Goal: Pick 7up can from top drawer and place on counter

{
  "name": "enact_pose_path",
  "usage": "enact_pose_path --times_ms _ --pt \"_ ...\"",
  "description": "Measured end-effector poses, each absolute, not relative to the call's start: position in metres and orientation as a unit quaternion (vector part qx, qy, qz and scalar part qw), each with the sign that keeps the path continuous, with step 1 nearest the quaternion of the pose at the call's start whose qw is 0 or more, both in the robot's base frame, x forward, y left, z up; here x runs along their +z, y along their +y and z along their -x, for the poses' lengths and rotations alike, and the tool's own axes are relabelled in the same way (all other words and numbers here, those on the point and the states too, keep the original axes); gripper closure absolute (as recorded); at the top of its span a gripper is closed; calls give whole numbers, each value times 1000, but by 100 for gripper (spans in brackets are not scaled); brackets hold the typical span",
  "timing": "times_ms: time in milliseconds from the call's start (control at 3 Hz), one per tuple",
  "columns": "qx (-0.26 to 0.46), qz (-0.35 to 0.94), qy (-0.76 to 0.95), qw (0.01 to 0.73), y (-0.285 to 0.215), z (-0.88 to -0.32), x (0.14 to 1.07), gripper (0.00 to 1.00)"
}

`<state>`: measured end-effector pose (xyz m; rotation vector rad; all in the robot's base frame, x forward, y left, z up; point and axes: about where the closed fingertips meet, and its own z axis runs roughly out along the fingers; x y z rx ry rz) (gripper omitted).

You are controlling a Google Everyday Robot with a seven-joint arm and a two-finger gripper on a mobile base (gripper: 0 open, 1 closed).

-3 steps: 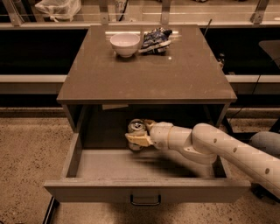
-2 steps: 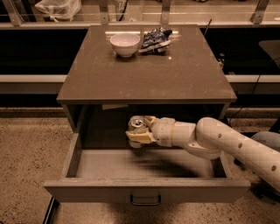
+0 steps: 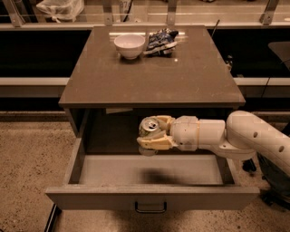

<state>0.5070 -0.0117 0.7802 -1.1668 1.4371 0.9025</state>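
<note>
One pale sack (image 3: pixel 60 8) is lying beyond the counter (image 3: pixel 149 77), at about eleven o'clock from its middle. On the counter itself a white bowl (image 3: pixel 129 45) is sitting near the far edge, at roughly twelve o'clock, and a crumpled blue-and-white bag (image 3: pixel 161 37) is lying just beside it at its two o'clock, apparently touching it.

Under the counter the drawer (image 3: pixel 152 198) is standing pulled out toward six o'clock, its dark handle (image 3: pixel 150 209) showing at the centre of the front panel. Inside the drawer's opening, just under the counter's front edge, the can (image 3: pixel 148 127) is being held with its shiny pull-tab top facing up and tilting slightly. It is hanging clear of the drawer floor, and a blurred shadow is falling on that floor at about six o'clock from it.

The gripper (image 3: pixel 146 135) is clenching the can, one cream finger (image 3: pixel 164 120) pressing its far side at one o'clock and the other (image 3: pixel 156 143) wrapping its near side at five o'clock. The white arm (image 3: pixel 253 136) is reaching in from three o'clock, crossing over the drawer's right wall.
</note>
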Motion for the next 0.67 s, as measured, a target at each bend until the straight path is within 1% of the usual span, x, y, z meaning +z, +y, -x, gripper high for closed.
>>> enact_pose_path --times_ms 333,667 --pt "414 496 568 509 -18 -484 801 100" --pt "414 496 568 509 -18 -484 801 100"
